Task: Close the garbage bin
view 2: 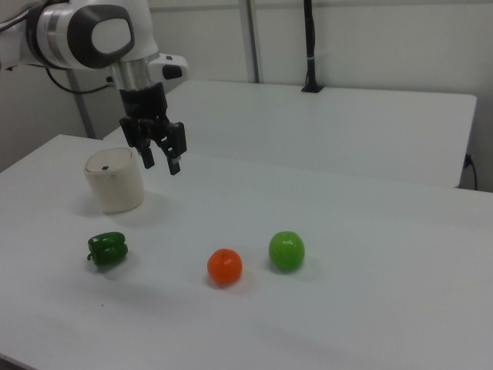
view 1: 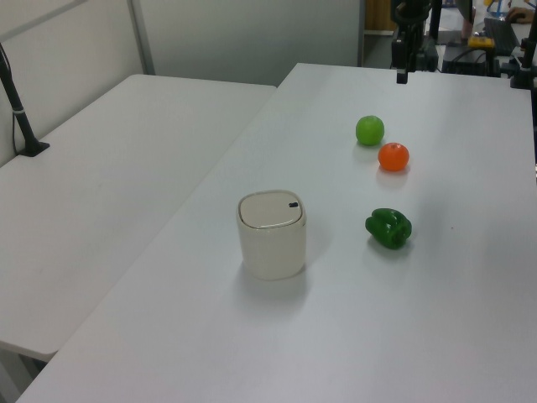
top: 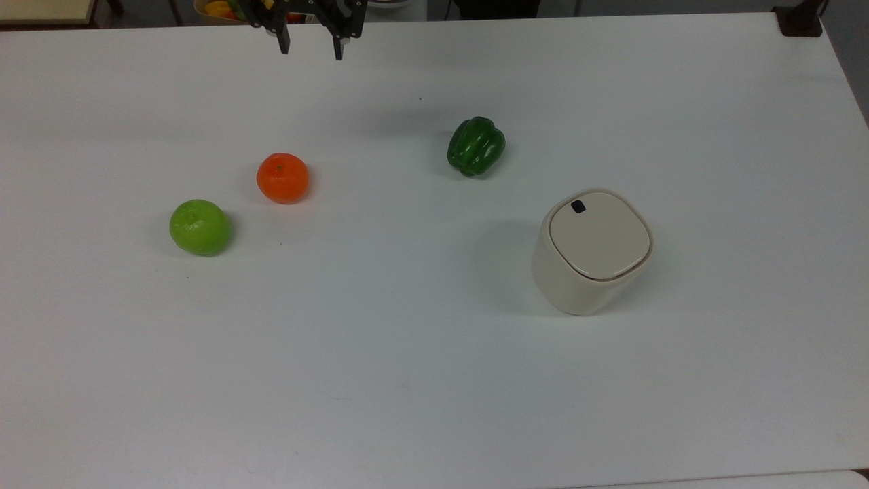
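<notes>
1. Toward the right edge of the white table (top: 421,380) in the top view, clear of every corner: the small cream plastic garbage bin (top: 592,252), a rounded-square tub. Its hinged lid is seated flat, the black mark uppermost; the closing is judged complete.
2. At the table's far edge in the top view: the black two-finger gripper (top: 309,47), held above the surface with fingers spread apart and nothing gripped. Well apart from the bin, it is judged retired.
3. Between the bin and the far edge: a glossy green bell pepper (top: 476,145), lying loose.
4. Toward the top view's left edge: a round orange fruit (top: 282,177) and a round green fruit (top: 200,227), set near each other, untouched by the task.
</notes>
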`<state>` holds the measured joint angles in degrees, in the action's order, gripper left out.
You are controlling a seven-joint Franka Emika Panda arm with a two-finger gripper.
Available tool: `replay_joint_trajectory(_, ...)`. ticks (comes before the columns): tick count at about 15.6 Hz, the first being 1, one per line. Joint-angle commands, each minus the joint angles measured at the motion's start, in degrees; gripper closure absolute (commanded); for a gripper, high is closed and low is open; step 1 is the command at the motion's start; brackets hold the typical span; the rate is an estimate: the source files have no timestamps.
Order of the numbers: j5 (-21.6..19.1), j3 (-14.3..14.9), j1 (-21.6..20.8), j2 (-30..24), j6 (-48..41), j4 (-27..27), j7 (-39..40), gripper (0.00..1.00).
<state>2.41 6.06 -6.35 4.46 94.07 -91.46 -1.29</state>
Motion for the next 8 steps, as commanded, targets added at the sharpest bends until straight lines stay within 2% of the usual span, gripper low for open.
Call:
replay_joint_trajectory(1, 1.6, 0.0, -0.3, -1.5, -1.1, -1.1, -0.9, 0.0)
replay_joint_trajectory(8, 2.6, -0.1, -0.4, -1.4, -1.1, -0.1, -1.1, 0.0)
